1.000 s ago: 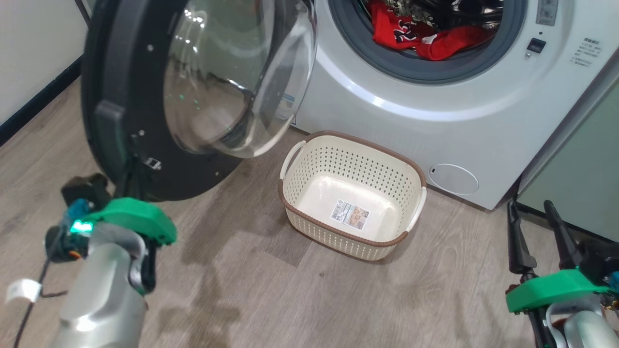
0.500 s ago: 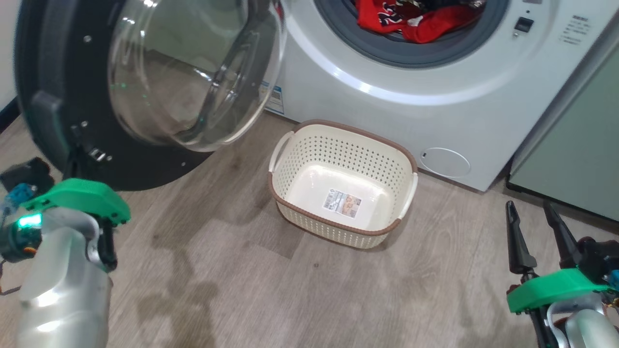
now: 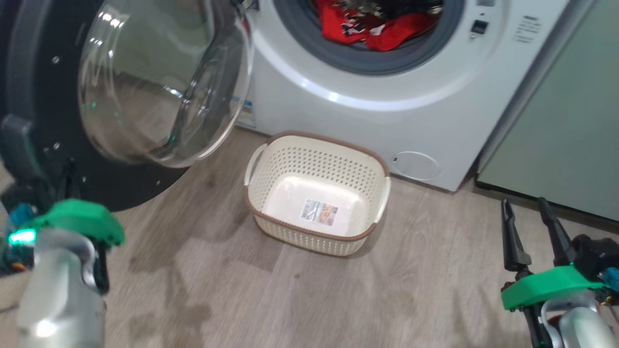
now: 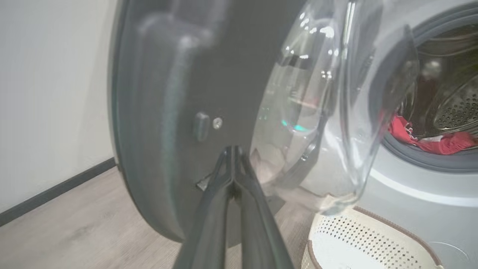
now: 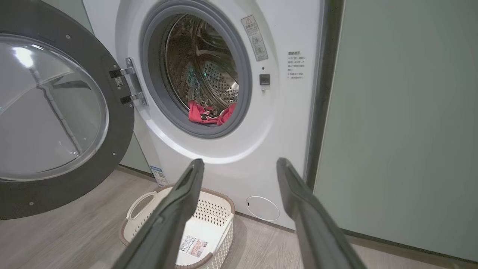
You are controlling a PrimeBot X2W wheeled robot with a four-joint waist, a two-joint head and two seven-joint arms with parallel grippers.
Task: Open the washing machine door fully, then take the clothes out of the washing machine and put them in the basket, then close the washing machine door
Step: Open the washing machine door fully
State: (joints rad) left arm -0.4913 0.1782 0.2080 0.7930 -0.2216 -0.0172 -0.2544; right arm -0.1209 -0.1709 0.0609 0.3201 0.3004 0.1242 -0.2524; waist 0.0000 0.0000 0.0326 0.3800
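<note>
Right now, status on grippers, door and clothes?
Left gripper shut, tips at open door. Right gripper open, holding nothing. Clothes in washer; basket in front, nothing inside.

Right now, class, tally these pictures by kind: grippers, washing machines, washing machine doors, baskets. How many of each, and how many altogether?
Grippers: 2 (left gripper, right gripper)
Washing machine: 1
Washing machine door: 1
Basket: 1
Total: 5
</note>
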